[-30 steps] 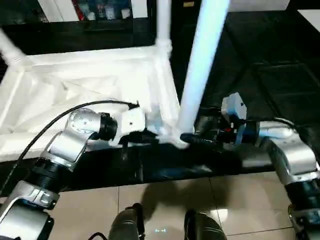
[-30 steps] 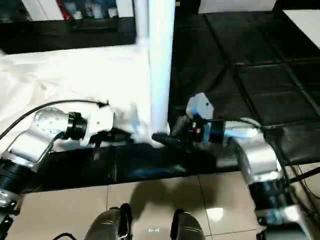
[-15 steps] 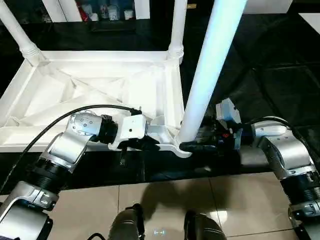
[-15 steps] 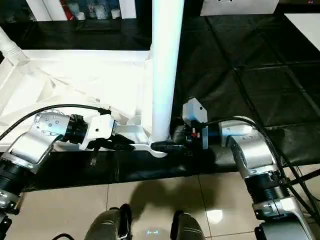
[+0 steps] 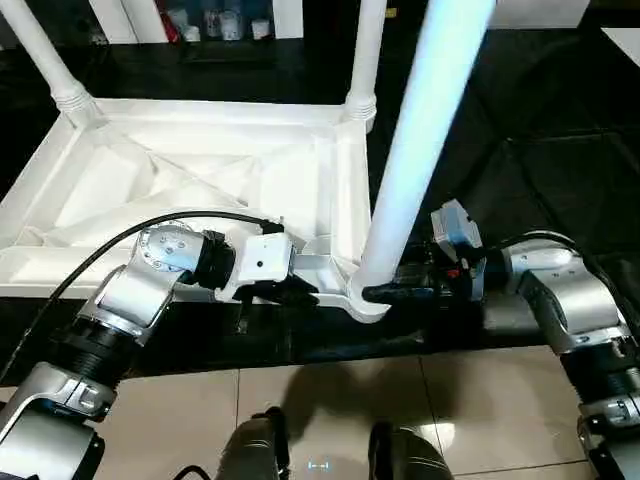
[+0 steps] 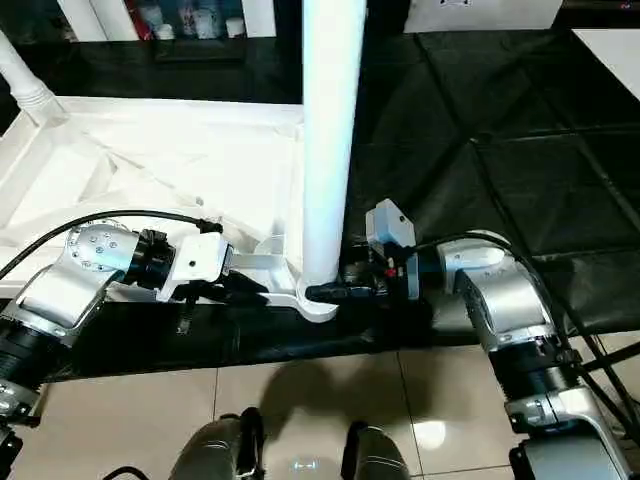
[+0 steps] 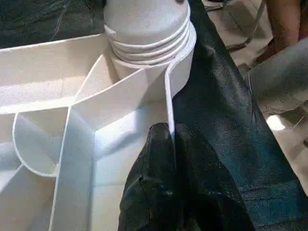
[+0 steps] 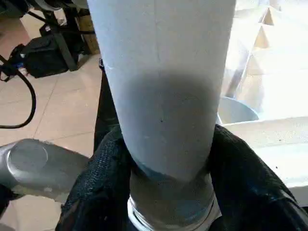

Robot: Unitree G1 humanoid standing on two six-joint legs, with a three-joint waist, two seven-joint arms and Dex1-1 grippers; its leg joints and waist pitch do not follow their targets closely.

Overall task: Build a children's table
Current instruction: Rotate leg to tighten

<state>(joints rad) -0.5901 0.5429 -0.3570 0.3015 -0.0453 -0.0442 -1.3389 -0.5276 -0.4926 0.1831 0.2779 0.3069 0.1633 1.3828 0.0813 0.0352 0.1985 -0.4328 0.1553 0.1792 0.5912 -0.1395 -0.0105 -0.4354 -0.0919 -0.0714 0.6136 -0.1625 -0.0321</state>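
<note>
Seeing both forearms level at lower frame: left end effector (image 7: 171, 144) pinched on tabletop rim (image 7: 169, 103), right end effector (image 8: 166, 159) clamped around leg (image 5: 415, 150).

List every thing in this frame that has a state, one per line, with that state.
Table top: upside down on the black mat, ribbed underside up.
Near-corner leg: standing in its corner socket, the right gripper's jaws around its base.
Far legs: upright in their sockets.
Left gripper: jaws shut on the table top's rim wall beside the near-corner socket.
Right gripper: jaws on either side of the leg's base.
</note>
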